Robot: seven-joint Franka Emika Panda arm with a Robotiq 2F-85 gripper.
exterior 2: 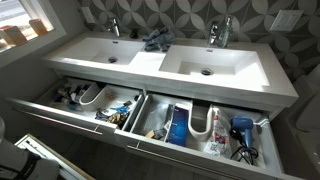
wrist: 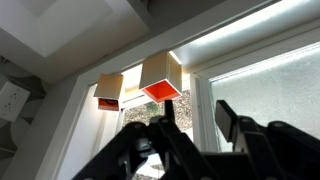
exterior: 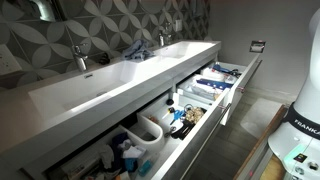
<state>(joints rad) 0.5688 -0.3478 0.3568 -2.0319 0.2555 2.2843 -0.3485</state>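
In the wrist view my gripper is open and empty, its two black fingers well apart. It points steeply down, tilted toward the window, and touches nothing. Beyond it stand two wooden boxes on the window sill, one with an orange top and one further left. A frosted window pane is behind the right finger. The gripper itself does not show in either exterior view; only the white arm base shows at the lower right in one and the lower left in the other.
A white double-sink vanity has two open drawers full of several toiletries and a blue hair dryer, with white U-shaped cutouts. A dark cloth lies between the faucets.
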